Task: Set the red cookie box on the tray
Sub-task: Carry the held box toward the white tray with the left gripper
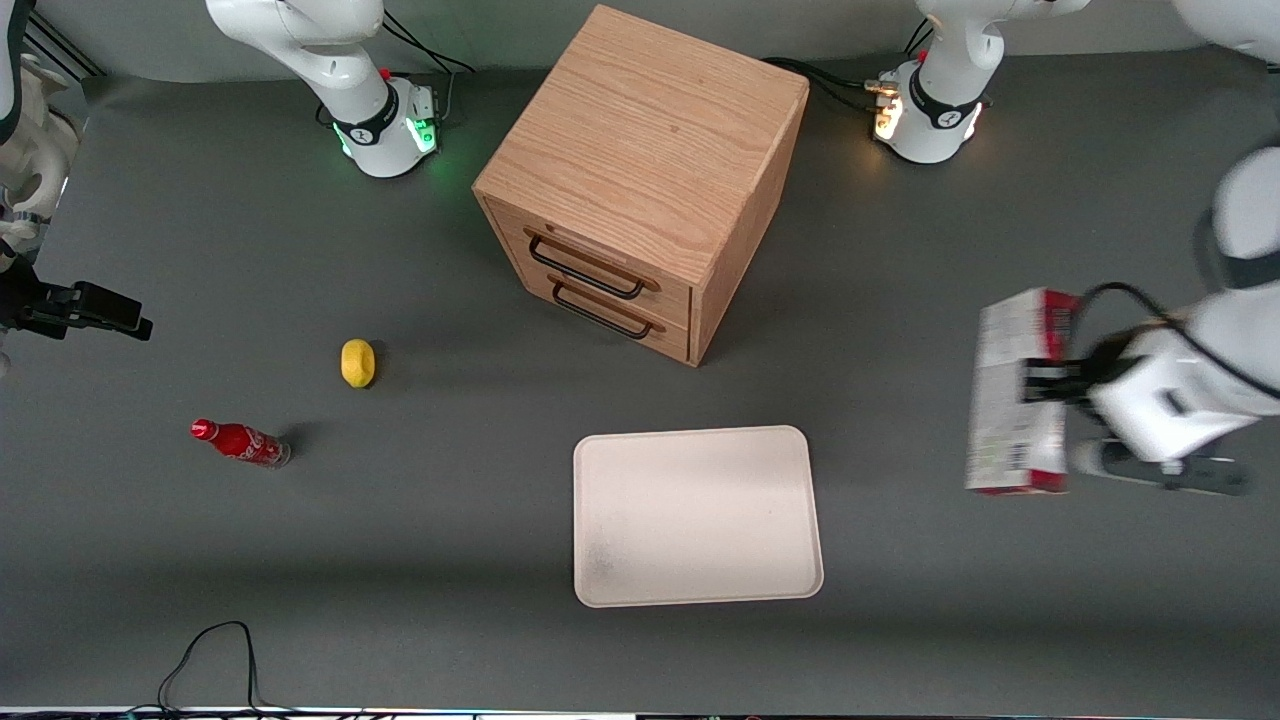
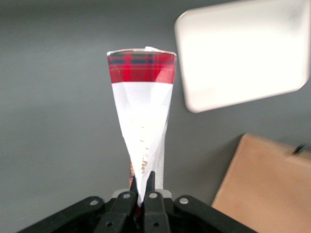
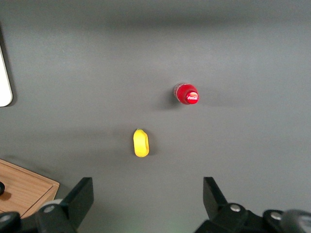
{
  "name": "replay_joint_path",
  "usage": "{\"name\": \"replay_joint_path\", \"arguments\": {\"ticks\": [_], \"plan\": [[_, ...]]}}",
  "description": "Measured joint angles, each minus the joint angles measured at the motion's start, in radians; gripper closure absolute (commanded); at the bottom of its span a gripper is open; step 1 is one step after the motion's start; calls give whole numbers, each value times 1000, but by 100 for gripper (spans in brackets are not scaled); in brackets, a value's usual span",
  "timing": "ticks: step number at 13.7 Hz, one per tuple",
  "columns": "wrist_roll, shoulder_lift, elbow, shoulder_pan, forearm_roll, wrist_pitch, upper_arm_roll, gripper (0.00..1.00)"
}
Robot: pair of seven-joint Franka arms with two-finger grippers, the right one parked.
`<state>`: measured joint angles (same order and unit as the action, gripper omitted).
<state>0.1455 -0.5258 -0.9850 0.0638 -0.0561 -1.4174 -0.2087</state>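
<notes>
The red cookie box (image 1: 1012,392) is a long carton with white printed panels and red edges. My left gripper (image 1: 1040,380) is shut on it and holds it above the table at the working arm's end, off to the side of the tray. In the left wrist view the box (image 2: 142,116) runs out from my fingers (image 2: 151,180), its red tartan end farthest from them. The pale cream tray (image 1: 697,516) lies flat with nothing on it, nearer the front camera than the cabinet. It also shows in the left wrist view (image 2: 243,53).
A wooden drawer cabinet (image 1: 645,170) with two black handles stands mid-table. A yellow lemon (image 1: 358,362) and a small red cola bottle (image 1: 240,442) lie toward the parked arm's end. A black cable (image 1: 210,655) loops at the front edge.
</notes>
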Motion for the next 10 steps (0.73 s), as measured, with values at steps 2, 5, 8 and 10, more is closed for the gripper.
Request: {"name": "replay_joint_path", "arguments": {"ticks": [2, 5, 8, 10], "plan": [[135, -37, 0, 86, 2, -94, -9, 100], [183, -143, 16, 118, 4, -210, -5, 100], [246, -244, 37, 140, 29, -316, 10, 100], [302, -293, 43, 203, 53, -379, 51, 100]]}}
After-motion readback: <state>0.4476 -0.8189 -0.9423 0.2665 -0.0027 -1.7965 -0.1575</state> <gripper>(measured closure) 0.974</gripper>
